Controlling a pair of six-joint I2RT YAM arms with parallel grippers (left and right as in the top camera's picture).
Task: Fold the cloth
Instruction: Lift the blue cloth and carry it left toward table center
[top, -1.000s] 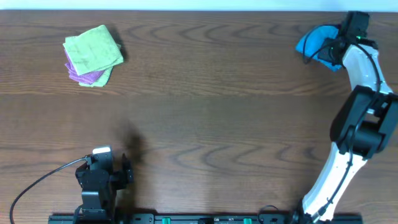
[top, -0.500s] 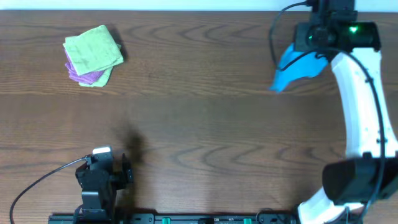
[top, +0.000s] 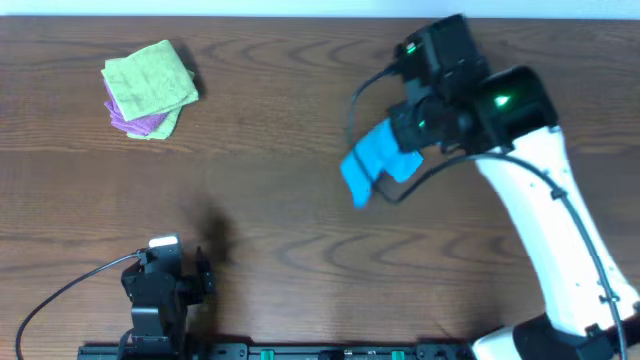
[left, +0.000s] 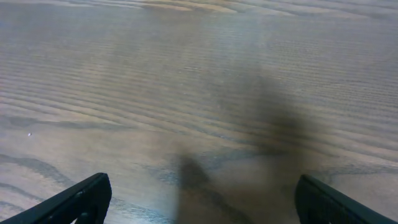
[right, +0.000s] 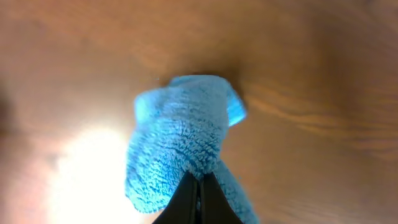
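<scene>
The sky-blue cloth (top: 375, 160) hangs bunched from my right gripper (top: 412, 135), lifted above the table right of centre. In the right wrist view the cloth (right: 180, 140) droops below the closed finger tips (right: 200, 180), which pinch its edge. My left gripper (top: 203, 277) rests at the front left of the table. In the left wrist view its two dark fingers sit far apart with only bare wood between them (left: 199, 199), so it is open and empty.
A light green cloth (top: 150, 78) lies folded on a purple cloth (top: 140, 122) at the back left. A black cable (top: 60, 292) loops by the left arm base. The right arm's white links (top: 545, 215) span the right side.
My right gripper has carried the blue cloth from the back right corner leftward and toward the table's middle. The left arm has not moved.
</scene>
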